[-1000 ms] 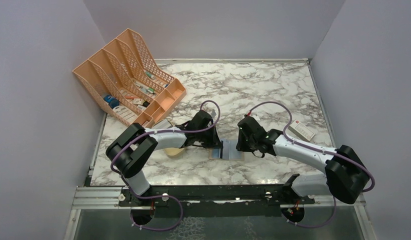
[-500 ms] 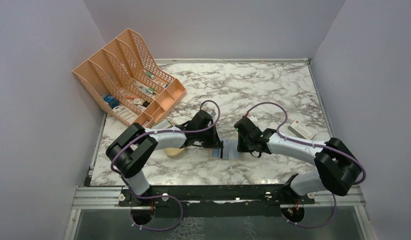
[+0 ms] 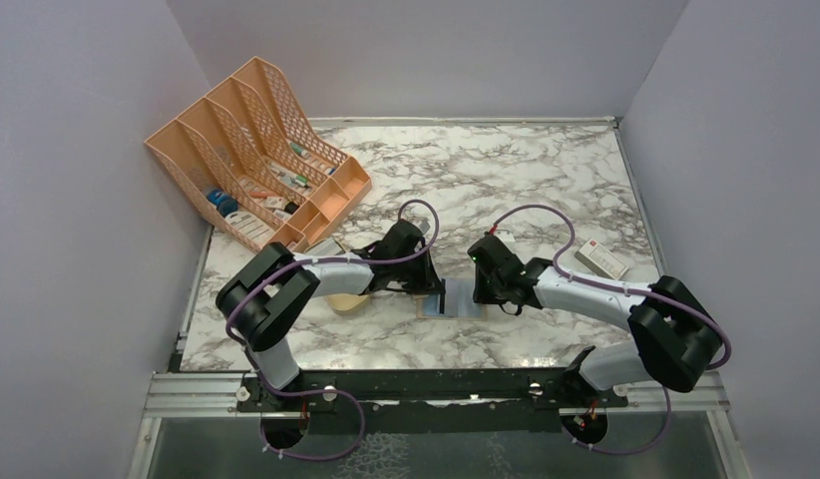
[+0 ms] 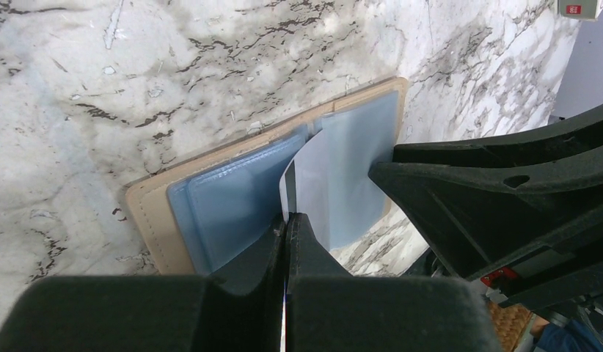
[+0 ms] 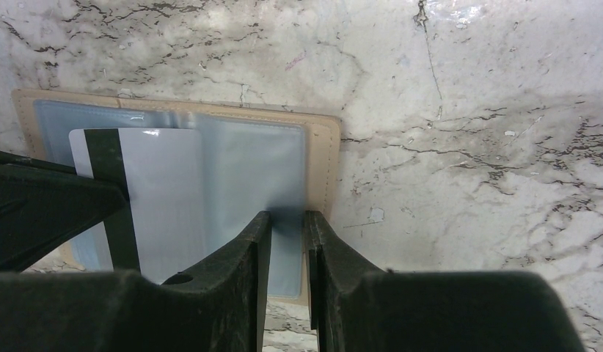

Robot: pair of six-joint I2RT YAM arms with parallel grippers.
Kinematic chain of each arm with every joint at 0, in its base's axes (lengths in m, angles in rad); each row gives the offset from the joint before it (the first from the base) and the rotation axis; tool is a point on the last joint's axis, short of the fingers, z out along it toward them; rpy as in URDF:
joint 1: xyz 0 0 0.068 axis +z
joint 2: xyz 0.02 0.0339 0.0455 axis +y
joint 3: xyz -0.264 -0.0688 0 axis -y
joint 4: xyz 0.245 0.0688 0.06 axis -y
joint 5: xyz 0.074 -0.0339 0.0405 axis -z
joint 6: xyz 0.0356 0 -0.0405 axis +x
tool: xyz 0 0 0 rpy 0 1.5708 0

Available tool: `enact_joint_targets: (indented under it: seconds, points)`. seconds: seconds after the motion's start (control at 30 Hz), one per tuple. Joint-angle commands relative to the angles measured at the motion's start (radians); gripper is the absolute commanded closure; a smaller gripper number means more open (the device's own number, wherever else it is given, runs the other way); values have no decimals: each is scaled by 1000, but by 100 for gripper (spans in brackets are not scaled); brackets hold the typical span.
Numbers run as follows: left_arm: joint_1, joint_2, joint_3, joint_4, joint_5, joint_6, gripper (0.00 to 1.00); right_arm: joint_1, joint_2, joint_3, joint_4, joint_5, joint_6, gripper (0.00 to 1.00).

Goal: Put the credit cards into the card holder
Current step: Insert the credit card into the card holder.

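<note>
One credit card (image 5: pixel 163 198) sat pinched by its striped edge in the fully closed left gripper (image 4: pixel 286 236), over the open card holder (image 5: pixel 324 165), its long axis seemingly parallel to the holder's fold. Its free edge faced the holder's right pocket. There the right gripper (image 5: pixel 286 220) pressed, jaws nearly together, and whether they held the sleeve could not be told. Beyond the holder, the orange rack (image 3: pixel 256 150) carried small items.

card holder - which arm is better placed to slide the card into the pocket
Left. The left gripper is shut on the credit card, held on edge over the open card holder. The right gripper is pressing on the holder's right pocket, so it looks occupied steadying it.
</note>
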Motion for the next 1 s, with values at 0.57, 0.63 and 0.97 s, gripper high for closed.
enact_joint_targets:
  seconds: [0.57,0.63,0.97]
  points:
    - [-14,62,-2,-30,-124,27,100,-3,-31,-55,-13,15,37,77]
    - [-15,58,-4,-30,-130,25,100,-3,-43,-55,-24,13,39,77]
    - [-25,57,-9,6,-115,-14,100,-3,-86,-95,-22,-27,57,77]
